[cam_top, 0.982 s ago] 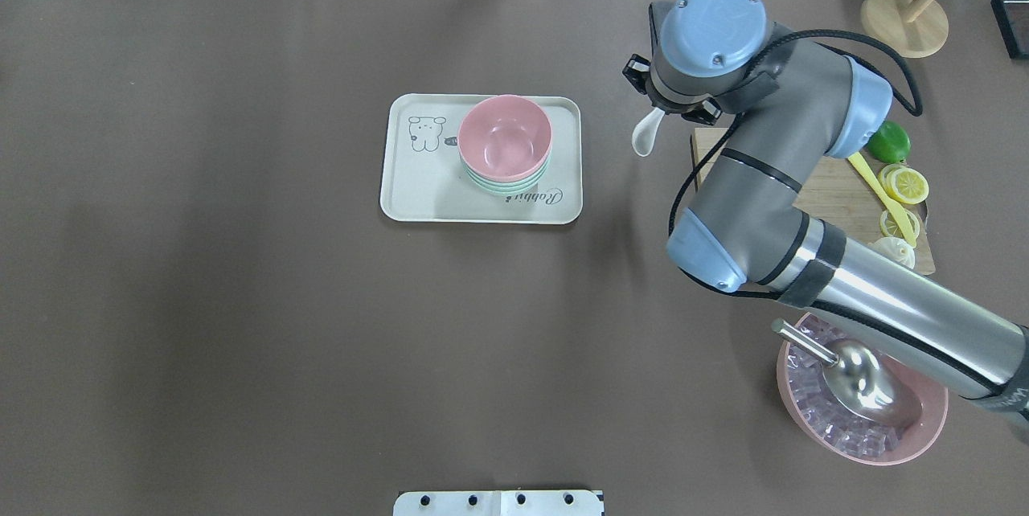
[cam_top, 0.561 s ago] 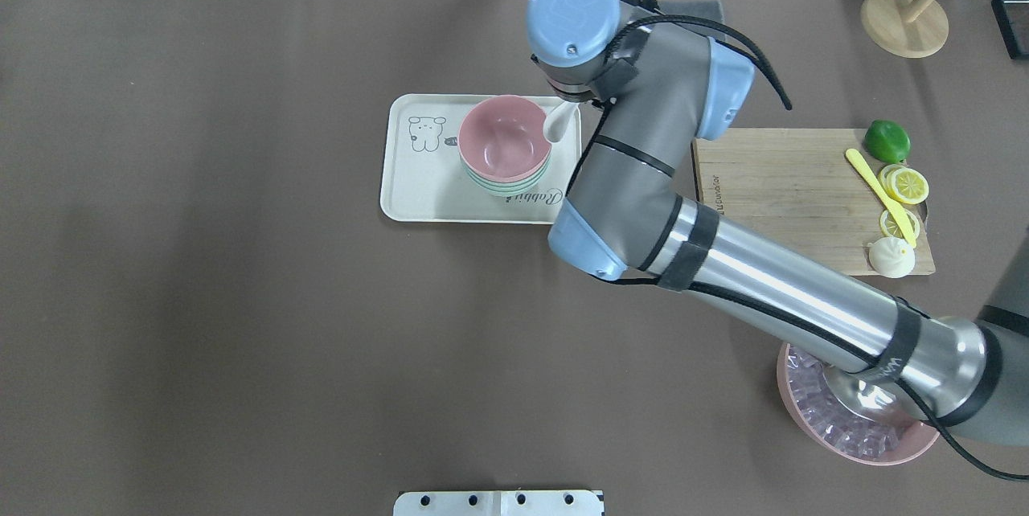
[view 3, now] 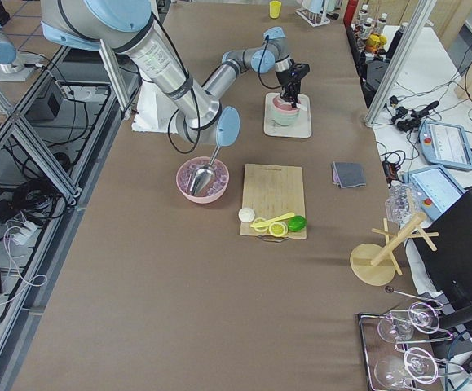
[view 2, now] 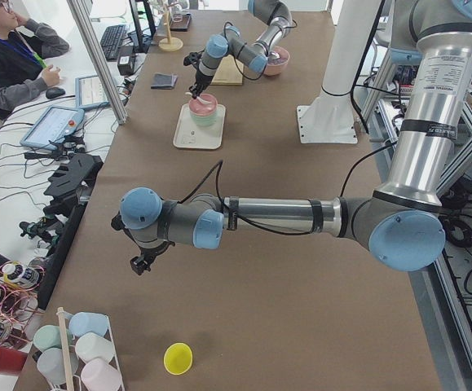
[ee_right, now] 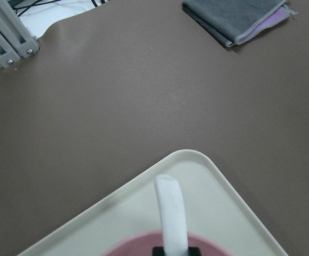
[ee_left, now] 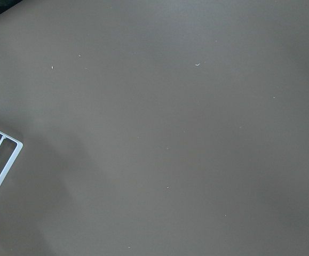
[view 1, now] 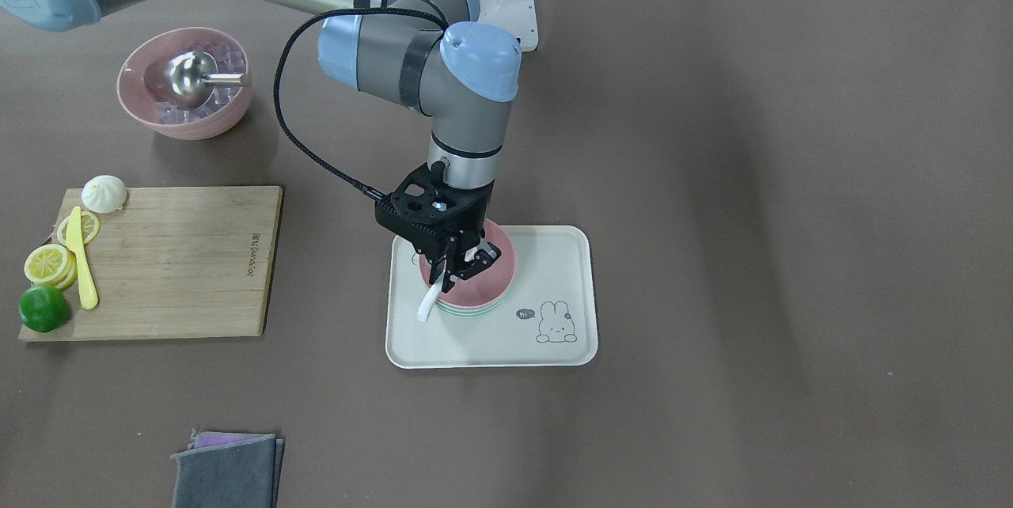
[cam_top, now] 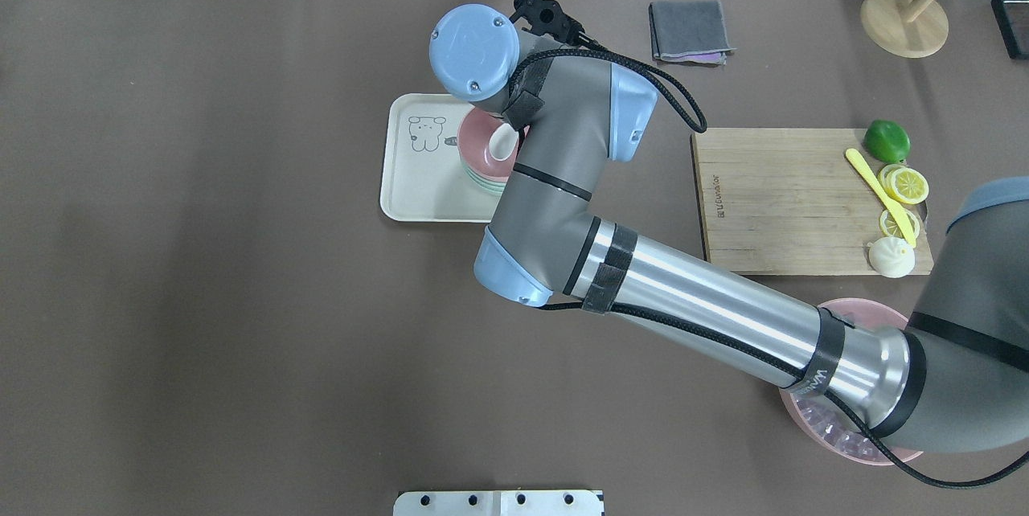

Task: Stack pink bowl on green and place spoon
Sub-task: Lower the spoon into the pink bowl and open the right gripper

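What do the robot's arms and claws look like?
The right arm and left arm are shiny silver tubes with grey joints and round light-blue caps. Both have black bands and a looping black cable. The right claw and left claw are black.

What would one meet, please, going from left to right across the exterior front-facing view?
Lime → pink bowl of ice → white spoon → rabbit drawing

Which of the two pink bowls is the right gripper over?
The pink bowl stacked on the green bowl on the tray; the other pink bowl holds ice and a metal scoop.
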Available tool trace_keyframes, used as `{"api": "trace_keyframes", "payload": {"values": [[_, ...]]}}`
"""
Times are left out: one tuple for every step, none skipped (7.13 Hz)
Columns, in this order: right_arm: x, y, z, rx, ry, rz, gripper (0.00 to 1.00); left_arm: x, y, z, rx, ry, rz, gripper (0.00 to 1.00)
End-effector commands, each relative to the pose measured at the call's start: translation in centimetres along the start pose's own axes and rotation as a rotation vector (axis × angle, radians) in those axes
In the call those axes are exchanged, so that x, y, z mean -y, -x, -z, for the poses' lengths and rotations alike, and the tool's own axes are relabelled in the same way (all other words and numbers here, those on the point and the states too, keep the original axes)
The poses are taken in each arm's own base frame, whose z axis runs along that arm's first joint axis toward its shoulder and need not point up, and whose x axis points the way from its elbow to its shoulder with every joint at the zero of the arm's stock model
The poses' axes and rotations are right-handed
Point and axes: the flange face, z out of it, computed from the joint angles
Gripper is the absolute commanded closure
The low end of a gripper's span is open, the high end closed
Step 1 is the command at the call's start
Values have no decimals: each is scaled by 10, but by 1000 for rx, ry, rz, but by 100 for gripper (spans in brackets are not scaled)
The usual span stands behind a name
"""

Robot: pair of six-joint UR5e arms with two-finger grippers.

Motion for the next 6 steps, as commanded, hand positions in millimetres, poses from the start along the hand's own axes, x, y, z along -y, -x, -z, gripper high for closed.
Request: {"api": "trace_keyframes", "payload": {"values": [[-6, -2, -2, -3, -1, 7, 100, 0, 0, 0, -1, -2, 0, 1], [-5, -4, -4, -5, -2, 9, 84, 0, 0, 0, -1, -1, 2, 1], [-5, -6, -5, -5, -2, 14, 71, 0, 0, -1, -1, 1, 2, 1], [-5, -11, -11, -13, -14, 31, 19, 0, 0, -1, -1, 1, 2, 1], [-1, -16, -16, -9, -80, 60, 0, 0, 0, -1, -1, 1, 2, 1], [-2, -15, -15, -6, -82, 61, 0, 0, 0, -1, -1, 1, 2, 1]]}}
